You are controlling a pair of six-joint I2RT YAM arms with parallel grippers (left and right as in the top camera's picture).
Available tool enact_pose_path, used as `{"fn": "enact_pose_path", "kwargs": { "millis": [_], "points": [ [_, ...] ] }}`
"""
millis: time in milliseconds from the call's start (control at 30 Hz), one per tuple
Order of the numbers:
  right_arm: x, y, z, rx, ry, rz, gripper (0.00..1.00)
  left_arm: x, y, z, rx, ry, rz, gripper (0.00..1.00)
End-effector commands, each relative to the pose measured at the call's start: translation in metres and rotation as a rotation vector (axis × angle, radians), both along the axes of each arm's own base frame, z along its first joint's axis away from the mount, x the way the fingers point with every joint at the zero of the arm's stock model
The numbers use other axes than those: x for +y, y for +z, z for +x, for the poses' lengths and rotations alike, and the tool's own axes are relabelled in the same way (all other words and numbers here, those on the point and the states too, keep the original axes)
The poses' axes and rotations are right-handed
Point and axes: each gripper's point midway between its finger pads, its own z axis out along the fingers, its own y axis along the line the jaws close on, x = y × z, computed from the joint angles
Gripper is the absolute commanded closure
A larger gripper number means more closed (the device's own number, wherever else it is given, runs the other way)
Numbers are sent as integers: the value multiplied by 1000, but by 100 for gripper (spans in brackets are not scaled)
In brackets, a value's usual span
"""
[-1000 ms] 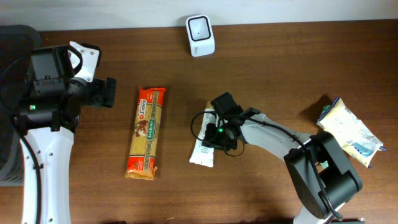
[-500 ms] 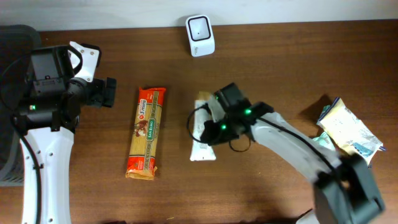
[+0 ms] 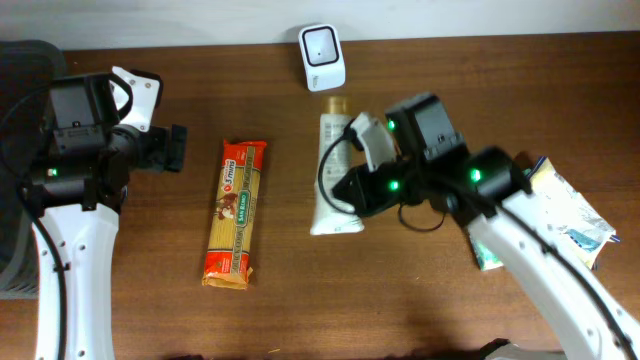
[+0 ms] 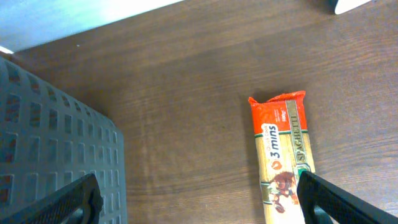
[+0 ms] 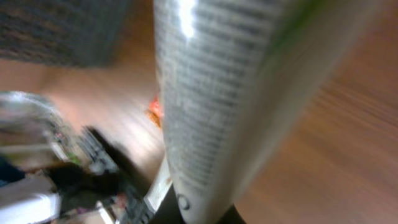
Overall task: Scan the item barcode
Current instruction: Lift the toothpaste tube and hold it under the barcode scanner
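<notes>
Table (image 3: 282, 190) bare between spaghetti pack (image 3: 232, 213) and tube (image 3: 330, 125).

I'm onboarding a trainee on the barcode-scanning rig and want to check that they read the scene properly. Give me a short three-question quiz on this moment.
1. True or false: the orange spaghetti packet lies flat on the brown wooden table, with no gripper touching it.
2. What does the right gripper hold? A) the white plastic tube B) the spaghetti packet C) nothing
3. What stands at the table's far edge, just beyond the tube's cap end?
Key: 1 true; 2 A; 3 the white box-shaped scanner.
</notes>
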Motion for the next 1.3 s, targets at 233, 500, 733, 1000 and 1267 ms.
{"fn": "enact_pose_path", "kwargs": {
  "millis": [233, 500, 733, 1000, 1267],
  "points": [
    [-45, -14, 217, -460, -183, -756, 96, -1, 5, 0, -12, -16, 4, 1],
    [-42, -46, 337, -864, -184, -1132, 96, -1, 5, 0, -12, -16, 4, 1],
    [-39, -92, 371, -948, -51, -1271, 96, -1, 5, 0, -12, -16, 4, 1],
    [-59, -133, 376, -872, -20, -1311, 96, -1, 5, 0, -12, -16, 4, 1],
    [-49, -110, 372, -900, -86, -1269, 96, -1, 5, 0, -12, -16, 4, 1]
  ]
}}
